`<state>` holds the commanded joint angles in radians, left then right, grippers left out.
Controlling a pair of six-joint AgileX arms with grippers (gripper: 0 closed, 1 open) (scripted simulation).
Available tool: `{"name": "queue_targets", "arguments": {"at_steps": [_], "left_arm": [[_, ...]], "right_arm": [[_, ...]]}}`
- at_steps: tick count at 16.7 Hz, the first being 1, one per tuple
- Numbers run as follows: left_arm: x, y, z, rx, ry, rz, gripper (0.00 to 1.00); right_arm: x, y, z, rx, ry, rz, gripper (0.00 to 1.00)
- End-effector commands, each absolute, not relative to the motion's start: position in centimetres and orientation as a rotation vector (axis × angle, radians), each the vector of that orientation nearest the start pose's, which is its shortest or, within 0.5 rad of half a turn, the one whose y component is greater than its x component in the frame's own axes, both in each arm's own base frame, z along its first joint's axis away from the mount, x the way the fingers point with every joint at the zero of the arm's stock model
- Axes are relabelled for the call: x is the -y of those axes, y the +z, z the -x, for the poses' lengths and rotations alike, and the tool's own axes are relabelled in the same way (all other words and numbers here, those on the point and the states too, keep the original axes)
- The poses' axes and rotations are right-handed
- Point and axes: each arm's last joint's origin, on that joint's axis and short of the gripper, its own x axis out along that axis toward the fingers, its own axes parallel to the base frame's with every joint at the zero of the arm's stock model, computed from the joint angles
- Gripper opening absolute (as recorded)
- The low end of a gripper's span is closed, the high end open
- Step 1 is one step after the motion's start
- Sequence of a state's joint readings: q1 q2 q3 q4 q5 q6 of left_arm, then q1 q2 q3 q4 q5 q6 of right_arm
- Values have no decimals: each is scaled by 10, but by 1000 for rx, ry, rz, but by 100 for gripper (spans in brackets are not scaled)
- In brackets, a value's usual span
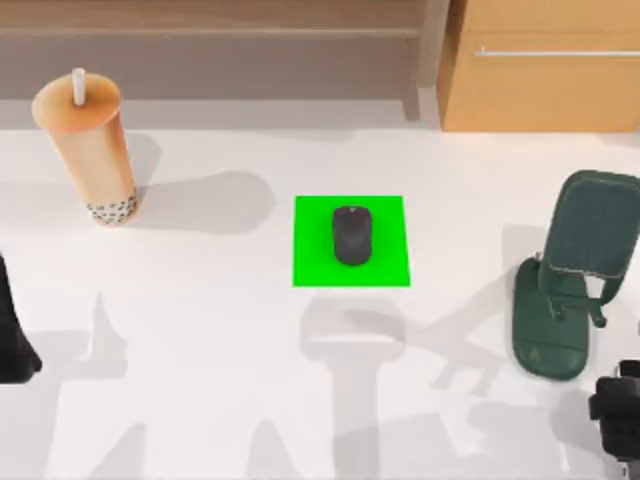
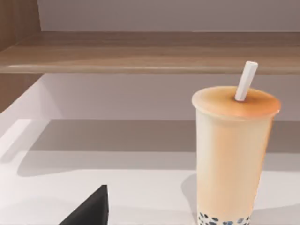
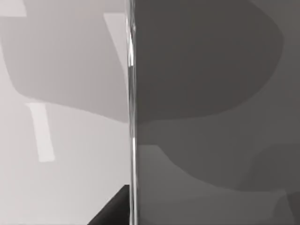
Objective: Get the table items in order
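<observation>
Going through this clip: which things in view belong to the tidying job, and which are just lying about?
Job: bubble-tea cup, far left; mouse on the green mat; smartphone held in the right gripper; phone stand; table.
Lying about: green mat; wooden cabinet.
The left arm and right arm sit at the near corners.

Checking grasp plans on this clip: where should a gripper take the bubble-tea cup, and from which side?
Grip the bubble-tea cup around its mid-body, coming in level from the side, probably with the left gripper nearest. It stands upright and its straw blocks a top-down grasp.
</observation>
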<state>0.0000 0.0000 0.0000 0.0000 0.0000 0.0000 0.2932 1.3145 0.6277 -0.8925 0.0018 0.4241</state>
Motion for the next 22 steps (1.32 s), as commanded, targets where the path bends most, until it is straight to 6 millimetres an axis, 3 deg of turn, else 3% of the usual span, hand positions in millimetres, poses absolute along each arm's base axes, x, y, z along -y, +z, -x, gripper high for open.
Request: {"name": "queue_targets", "arguments": {"at_steps": [4,10,15,22], "left_arm": [[1,160,-106,0,0,0,100],[1,160,-106,0,0,0,100],[1,160,-106,0,0,0,100],[1,160,-106,0,0,0,100]], "right_arm": [[-54,168,-173,-1444,-189,-60,0],[-66,213,-164,-1055,-320,-1,0],[-99,236,-160,-749,-300,-9,0],[-146,237,-152,-567,-193,-27,0]]}}
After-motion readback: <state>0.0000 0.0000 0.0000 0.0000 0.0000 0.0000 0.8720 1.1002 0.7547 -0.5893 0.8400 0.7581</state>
